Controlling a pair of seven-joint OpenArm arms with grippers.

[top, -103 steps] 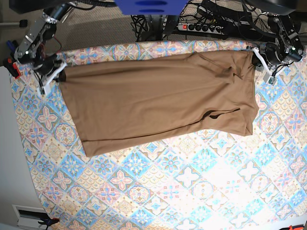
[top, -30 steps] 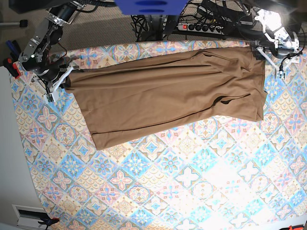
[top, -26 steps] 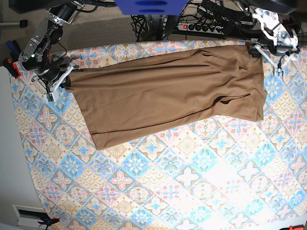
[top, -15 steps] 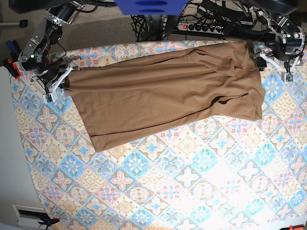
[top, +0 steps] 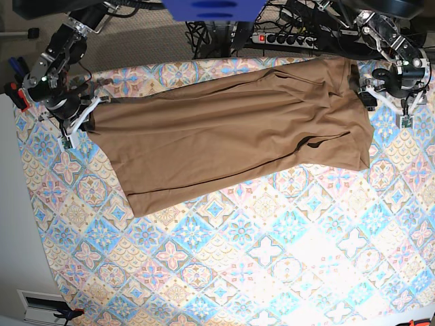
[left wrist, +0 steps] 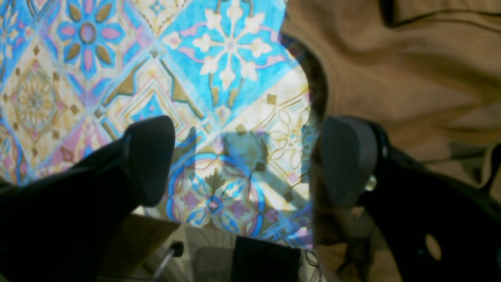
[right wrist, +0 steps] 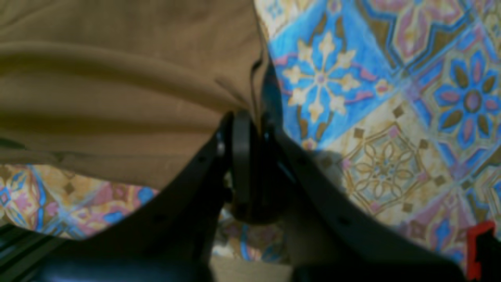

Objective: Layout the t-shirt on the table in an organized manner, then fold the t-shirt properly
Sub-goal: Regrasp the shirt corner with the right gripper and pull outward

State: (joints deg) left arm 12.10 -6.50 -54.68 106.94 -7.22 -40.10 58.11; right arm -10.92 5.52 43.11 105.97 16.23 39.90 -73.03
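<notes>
T-shirt (top: pixel 231 132) lies bunched along the tabletop's (top: pixel 272 258) far edge; the right claw (right wrist: pixel 250 129) pinches its corner, so the spread-open, empty left claw (left wrist: pixel 246 156) should regrasp the opposite corner and pull taut.

Grey-brown carpet floor (top: pixel 146 44) behind, black power strip (top: pixel 285 39) with tangled cables, white wall (top: pixel 13 224) at left

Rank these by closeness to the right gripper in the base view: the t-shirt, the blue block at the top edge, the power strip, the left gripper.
1. The t-shirt: its corner is clamped in the right gripper, at the view's left.
2. The blue block: top centre.
3. The power strip: top, right of centre.
4. The left gripper: far right, open beside the shirt.
</notes>
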